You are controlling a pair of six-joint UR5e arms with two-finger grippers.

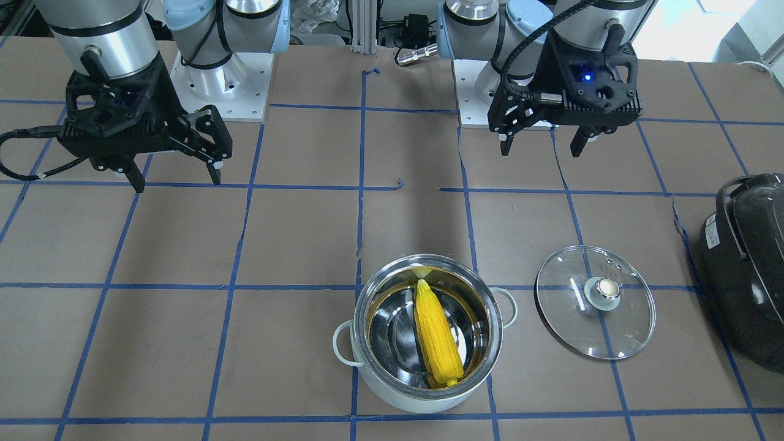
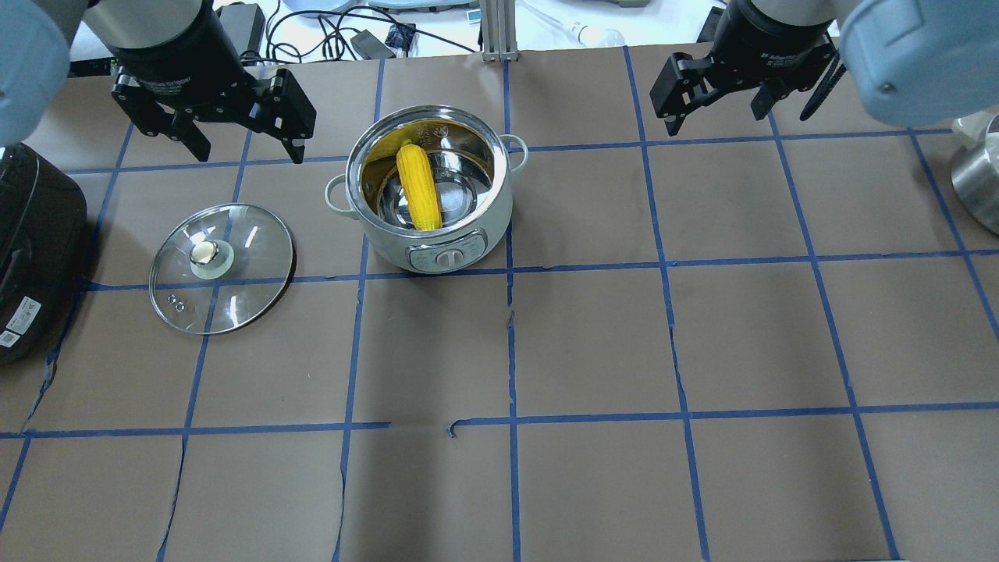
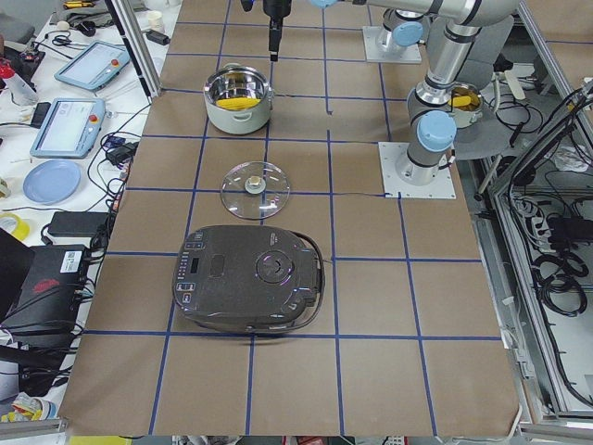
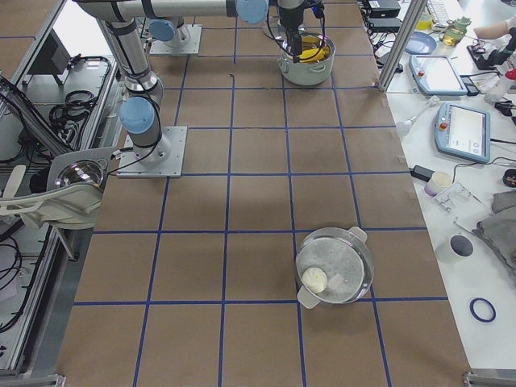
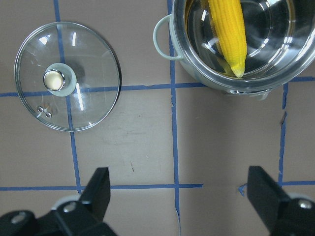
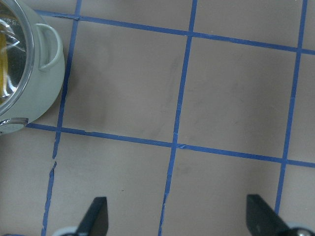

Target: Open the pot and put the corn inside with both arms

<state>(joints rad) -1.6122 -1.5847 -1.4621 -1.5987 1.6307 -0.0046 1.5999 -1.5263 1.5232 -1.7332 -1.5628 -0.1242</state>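
Observation:
The pot stands open on the brown table, also in the front view. The yellow corn lies inside it, tip against the steel wall, also in the front view and the left wrist view. Its glass lid lies flat on the table beside the pot, knob up, also in the left wrist view. My left gripper hangs open and empty above the table between lid and pot. My right gripper hangs open and empty, well off to the pot's other side.
A dark rice cooker sits at the table's left end, beyond the lid. A second steel pot stands near the right end. Blue tape lines cross the brown table cover.

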